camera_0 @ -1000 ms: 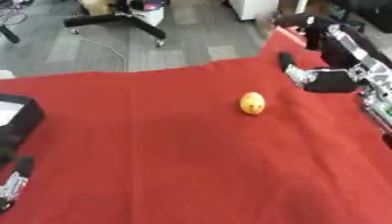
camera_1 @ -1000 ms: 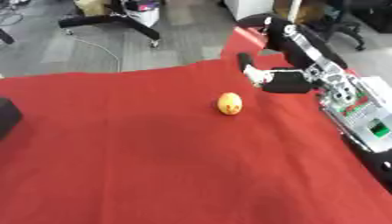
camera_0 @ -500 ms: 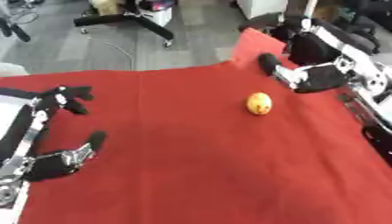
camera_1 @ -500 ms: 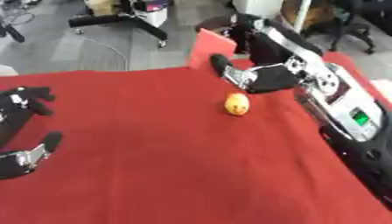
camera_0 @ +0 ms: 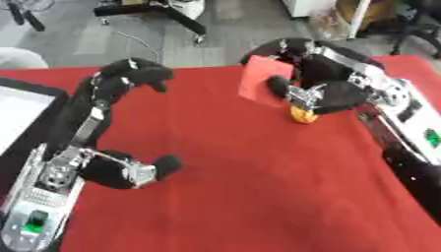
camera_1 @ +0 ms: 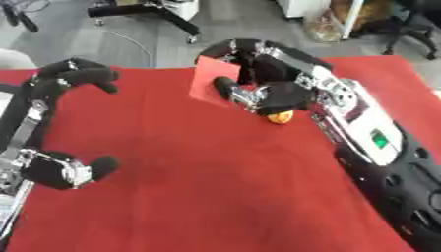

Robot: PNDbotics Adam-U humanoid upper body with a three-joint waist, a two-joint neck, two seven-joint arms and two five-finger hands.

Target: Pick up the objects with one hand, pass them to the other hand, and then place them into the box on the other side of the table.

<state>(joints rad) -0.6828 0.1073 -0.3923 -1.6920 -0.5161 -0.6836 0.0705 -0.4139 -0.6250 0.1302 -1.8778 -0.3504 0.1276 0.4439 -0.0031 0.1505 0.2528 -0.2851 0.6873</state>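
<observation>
- Since a second ago the right hand (camera_0: pixel 331 93) has moved right over the little orange ball (camera_0: pixel 302 114), which sat out on its own before, and the left hand (camera_0: pixel 112 130) has swung into view. The whole picture also shifted, so the head moved too.
- Nearest to me, well to the left of the ball, the left hand hovers over the red tablecloth (camera_0: pixel 233 187). Its fingers are curled in a wide C with a big gap to the thumb, and it's holding nothing. My guess is it's parked there waiting for the handoff.
- Further back, the ball still sits on the cloth, peeking out under the right palm. The fingers arch above it, but they aren't grabbing it.
- A separate red block is held up between the right hand's thumb and fingers.
- Far left of the ball there's a dark-rimmed tray or box (camera_0: pixel 21 106) at the edge. Only a pale bottom shows, and I can't see anything in it.
</observation>
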